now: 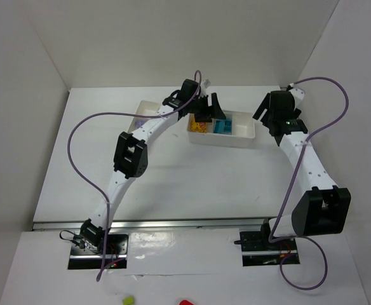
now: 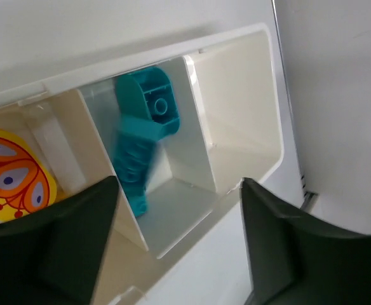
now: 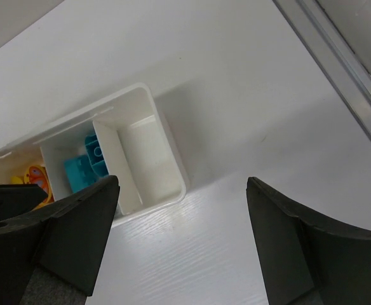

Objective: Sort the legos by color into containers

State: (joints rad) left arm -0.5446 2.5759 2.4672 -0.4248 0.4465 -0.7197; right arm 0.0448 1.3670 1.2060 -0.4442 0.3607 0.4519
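Cyan legos point(image 2: 144, 136): found in the middle compartment of the divided tray point(image 2: 249, 114), leaning against a dividing wall. The lower part is blurred in the left wrist view, so the number of pieces cannot be told.

Position to the left jaws: the cyan legos are framed between the two dark fingers point(image 2: 52, 248) in the left wrist view. They lie beyond the fingertips and are touched by neither.

Left gripper point(image 1: 212, 109): held over the tray's far edge, with the jaws spread wide and nothing gripped.

Yellow and orange piece point(image 2: 11, 171): lodged in the neighbouring compartment, with an orange pattern printed on yellow. It is cut off by the frame edge.

Right gripper point(image 3: 182, 235): set just beside the tray's right end in the top view. The jaws are spread wide and nothing is held. The cyan legos are seen beyond its left finger, well apart from it.

Second tray point(image 1: 148, 109): placed at the far left of the first and partly hidden by the left arm. Purple specks point(image 1: 138, 121) are noted at its left end, too small to tell.

Table point(image 1: 192, 178): white; both trays rest on its far half.
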